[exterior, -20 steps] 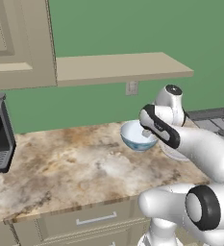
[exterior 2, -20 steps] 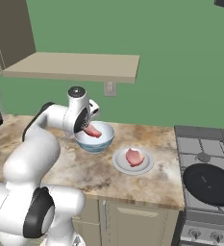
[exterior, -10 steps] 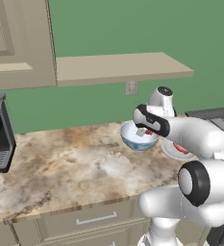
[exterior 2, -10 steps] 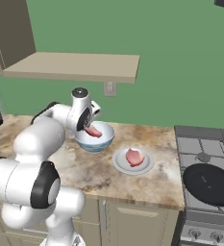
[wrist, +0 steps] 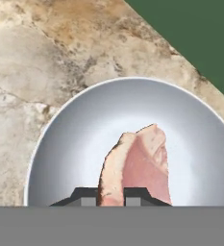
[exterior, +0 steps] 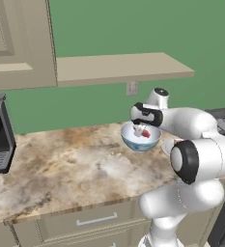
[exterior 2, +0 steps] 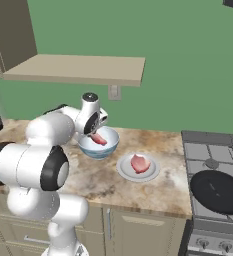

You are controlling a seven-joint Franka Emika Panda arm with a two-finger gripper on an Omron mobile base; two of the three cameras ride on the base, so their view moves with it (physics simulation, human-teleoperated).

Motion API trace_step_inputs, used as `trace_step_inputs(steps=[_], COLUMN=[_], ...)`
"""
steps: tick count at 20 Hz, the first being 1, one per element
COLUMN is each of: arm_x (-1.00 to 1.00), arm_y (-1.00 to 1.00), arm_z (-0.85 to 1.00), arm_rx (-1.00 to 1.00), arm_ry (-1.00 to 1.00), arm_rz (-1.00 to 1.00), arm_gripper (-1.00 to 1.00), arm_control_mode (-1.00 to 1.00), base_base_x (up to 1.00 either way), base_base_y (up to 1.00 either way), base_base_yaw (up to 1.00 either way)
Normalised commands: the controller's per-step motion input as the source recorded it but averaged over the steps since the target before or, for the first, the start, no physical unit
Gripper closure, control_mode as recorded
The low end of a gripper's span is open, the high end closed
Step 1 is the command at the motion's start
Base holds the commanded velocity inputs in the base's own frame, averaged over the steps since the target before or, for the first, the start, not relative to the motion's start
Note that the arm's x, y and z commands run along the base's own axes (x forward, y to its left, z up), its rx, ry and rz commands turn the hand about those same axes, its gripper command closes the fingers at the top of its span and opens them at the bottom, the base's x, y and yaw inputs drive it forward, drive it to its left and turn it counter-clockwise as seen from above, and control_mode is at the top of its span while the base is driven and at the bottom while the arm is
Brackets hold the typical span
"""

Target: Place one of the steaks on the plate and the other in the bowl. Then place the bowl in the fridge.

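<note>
A: Where are the two steaks?

B: One steak (exterior 2: 139,163) lies flat on the plate (exterior 2: 124,171), on the marbled surface (exterior: 61,169). In the right base view the plate sits at about four o'clock from the bowl (exterior 2: 99,148), near it but apart. The second steak (wrist: 140,166) hangs upright over the bowl's white inside, pinched between the two dark tips of the hand (wrist: 110,198). The tips stand narrow, closed on the meat. I cannot tell whether its lower end touches the bowl's floor.

A: And around that?

B: The white arm (exterior: 191,120) reaches to the bowl from the near side. A shelf (exterior 2: 73,69) juts from the green wall at twelve o'clock above the bowl. At three o'clock, past the plate, a black frying pan (exterior 2: 218,189) sits on the stove (exterior 2: 213,155).

A: How far along is the job?

B: By my reading, the plate step is done. The bowl step is nearly done: the meat is not yet released. After that, the bowl goes into the fridge.
</note>
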Motion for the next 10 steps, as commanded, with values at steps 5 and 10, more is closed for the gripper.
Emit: trace_step_inputs(steps=[5, 10], arm_x=[0.3, 0.33], arm_y=[0.0, 0.0], arm_z=[-0.31, -0.35], arm_rx=[0.05, 0.01], arm_ry=[0.09, 0.02], arm_rz=[0.0, 0.0], arm_gripper=[1.0, 1.0], arm_control_mode=[-1.0, -1.0], base_base_x=[0.0, 0.0], base_base_y=[0.0, 0.0], base_base_yaw=[0.0, 0.0])
